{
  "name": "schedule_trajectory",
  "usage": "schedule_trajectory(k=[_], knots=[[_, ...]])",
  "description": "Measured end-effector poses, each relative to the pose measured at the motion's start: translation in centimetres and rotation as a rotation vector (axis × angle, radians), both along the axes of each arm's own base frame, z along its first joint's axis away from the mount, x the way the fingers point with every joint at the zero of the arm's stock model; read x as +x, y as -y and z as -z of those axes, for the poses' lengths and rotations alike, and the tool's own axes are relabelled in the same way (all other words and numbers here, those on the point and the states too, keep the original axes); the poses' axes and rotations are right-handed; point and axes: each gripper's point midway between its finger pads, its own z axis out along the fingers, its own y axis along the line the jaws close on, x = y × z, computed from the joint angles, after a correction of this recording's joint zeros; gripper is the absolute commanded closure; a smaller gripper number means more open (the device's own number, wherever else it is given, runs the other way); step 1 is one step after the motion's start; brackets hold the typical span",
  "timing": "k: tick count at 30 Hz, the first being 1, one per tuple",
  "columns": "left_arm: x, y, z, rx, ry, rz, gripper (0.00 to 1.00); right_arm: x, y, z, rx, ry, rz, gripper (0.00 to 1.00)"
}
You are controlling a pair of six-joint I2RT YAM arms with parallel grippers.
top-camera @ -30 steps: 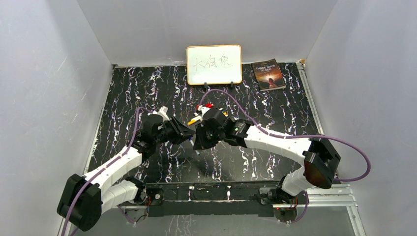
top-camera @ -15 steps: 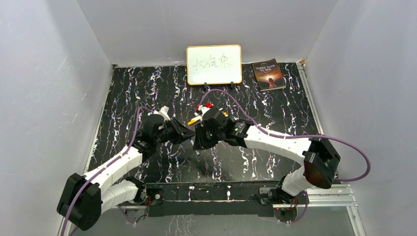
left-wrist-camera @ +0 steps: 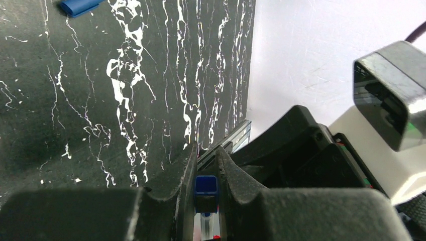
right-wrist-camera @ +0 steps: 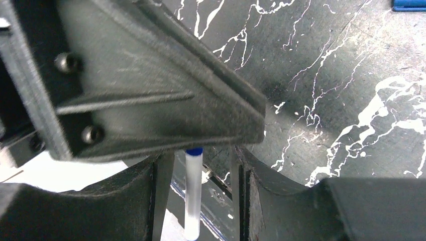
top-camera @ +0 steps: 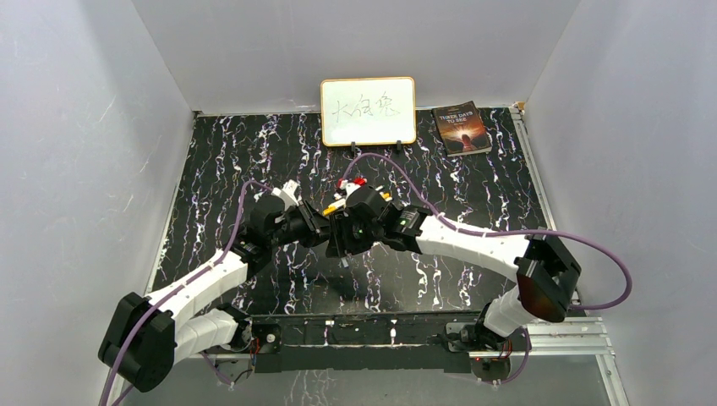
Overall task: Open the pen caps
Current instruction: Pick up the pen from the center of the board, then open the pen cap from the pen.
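My left gripper is shut on the blue cap of a white pen, which sits right at its fingertips. The pen's white barrel runs from there between the fingers of my right gripper. Those fingers stand apart from the barrel, with a gap on each side. The two grippers meet above the mat's middle, with the right gripper against the left one. The barrel's end sticks out below them. Several other pens lie in a pile just behind.
A loose blue cap lies on the black marbled mat, also in the right wrist view. A whiteboard and a book stand at the back edge. Grey walls enclose the sides.
My left gripper has moved right with the pen until it meets the right gripper. The right gripper has shifted slightly left.
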Motion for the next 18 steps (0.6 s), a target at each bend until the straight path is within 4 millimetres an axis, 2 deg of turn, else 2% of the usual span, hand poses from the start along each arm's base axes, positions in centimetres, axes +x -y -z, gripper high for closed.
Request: schedule_trajectory(k=[2, 4, 9, 18], knots=[[-0.1, 0.2, -0.1, -0.006, -0.001, 0.003, 1.00, 0.2, -0.2, 0.4, -0.005, -0.006, 0.007, 0.59], [-0.1, 0.2, -0.2, -0.009, -0.001, 0.003, 1.00, 0.3, -0.4, 1.0, -0.014, -0.013, 0.008, 0.66], [0.1, 0.1, -0.2, -0.008, -0.004, -0.013, 1.00, 0.3, -0.7, 1.8, -0.027, -0.030, 0.007, 1.00], [0.3, 0.2, -0.2, -0.010, -0.002, -0.025, 1.00, 0.2, -1.1, 1.5, -0.014, -0.037, 0.001, 1.00]])
